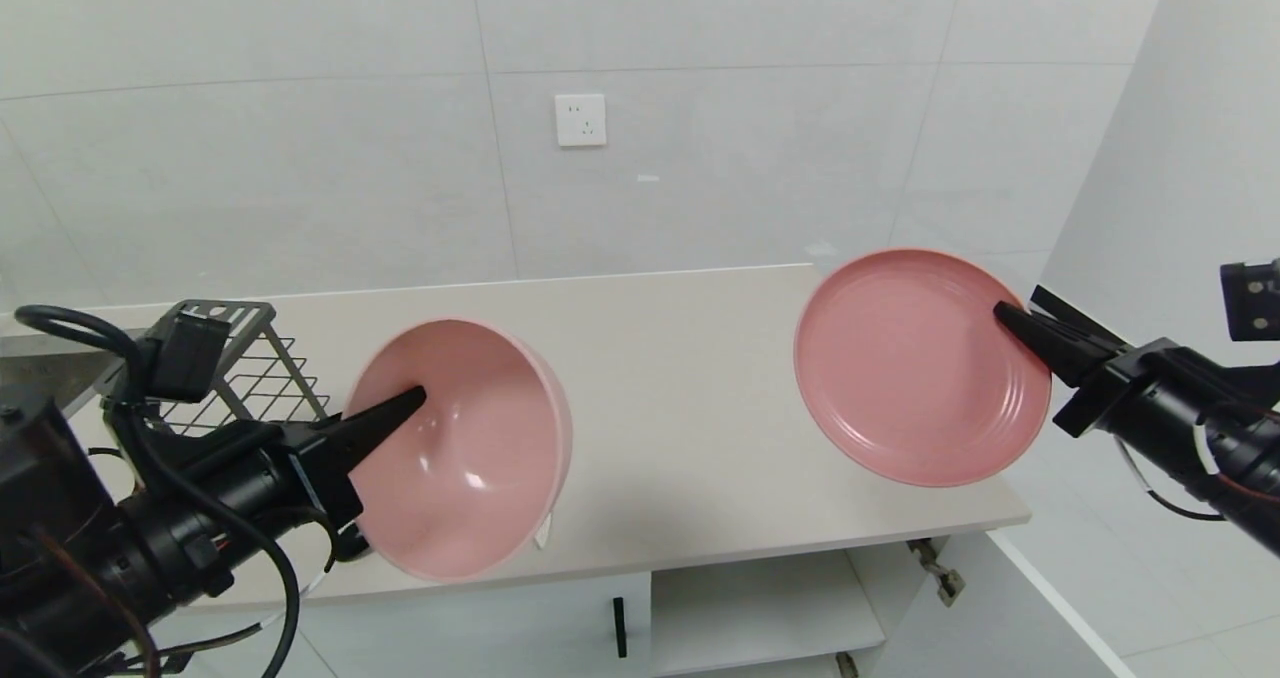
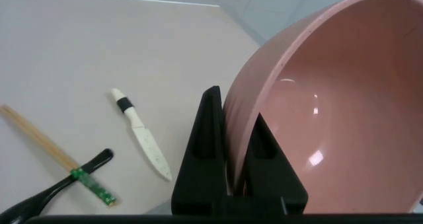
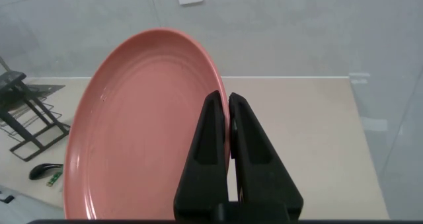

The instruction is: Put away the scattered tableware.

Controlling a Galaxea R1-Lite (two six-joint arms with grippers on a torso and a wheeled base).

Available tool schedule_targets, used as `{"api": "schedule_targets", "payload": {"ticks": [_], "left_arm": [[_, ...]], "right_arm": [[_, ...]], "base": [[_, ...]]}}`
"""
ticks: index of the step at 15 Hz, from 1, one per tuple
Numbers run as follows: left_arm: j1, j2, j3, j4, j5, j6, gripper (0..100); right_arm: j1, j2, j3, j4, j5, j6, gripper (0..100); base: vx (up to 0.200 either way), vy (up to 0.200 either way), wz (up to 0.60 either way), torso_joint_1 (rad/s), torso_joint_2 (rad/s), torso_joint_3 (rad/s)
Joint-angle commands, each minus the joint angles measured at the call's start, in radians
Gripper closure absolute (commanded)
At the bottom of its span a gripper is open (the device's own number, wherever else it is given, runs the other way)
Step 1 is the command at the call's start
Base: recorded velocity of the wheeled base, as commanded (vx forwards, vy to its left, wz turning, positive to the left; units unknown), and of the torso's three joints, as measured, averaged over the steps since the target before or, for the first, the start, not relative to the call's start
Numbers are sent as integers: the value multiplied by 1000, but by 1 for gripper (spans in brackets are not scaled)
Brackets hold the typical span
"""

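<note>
My left gripper [image 1: 405, 403] is shut on the rim of a pink bowl [image 1: 470, 448], holding it tilted above the front left of the counter; the left wrist view has the rim pinched between the fingers [image 2: 211, 128] and the bowl [image 2: 337, 112] beside them. My right gripper [image 1: 1005, 313] is shut on the edge of a pink plate [image 1: 915, 368], held almost on edge over the counter's right end. In the right wrist view the plate [image 3: 142, 118] stands clamped in the gripper [image 3: 228, 105]. On the counter lie a white knife [image 2: 140, 135], chopsticks [image 2: 53, 151] and a black spoon [image 2: 59, 184].
A black wire dish rack [image 1: 240, 363] stands at the counter's left [image 3: 33, 115]. The beige counter [image 1: 680, 378] backs onto a tiled wall with a socket [image 1: 580, 120]. Below the front edge a cabinet door [image 1: 1040, 608] hangs open, with a shelf [image 1: 760, 608] inside.
</note>
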Motion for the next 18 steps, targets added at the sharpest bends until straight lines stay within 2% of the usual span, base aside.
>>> {"api": "schedule_targets", "payload": {"ticks": [1, 5, 9, 12, 18], "left_arm": [[-8, 12, 28, -15, 7, 20, 100], [-12, 15, 30, -35, 10, 27, 100], [-12, -10, 45, -76, 10, 29, 100], [-12, -4, 59, -78, 12, 89, 100], [-20, -7, 64, -79, 12, 96, 100]], "right_arm": [[10, -7, -3, -1, -13, -24, 100], [16, -3, -6, -1, -13, -63, 100], [16, -4, -2, -1, -13, -63, 100], [16, -1, -2, -1, -13, -64, 100], [33, 0, 18, -1, -13, -106, 100]], "base": [[0, 0, 0, 0, 0, 0], [0, 0, 0, 0, 0, 0], [-200, 0, 0, 10, 2, 1], [-133, 0, 0, -8, -5, 5], [0, 0, 0, -120, 272, 145]]}}
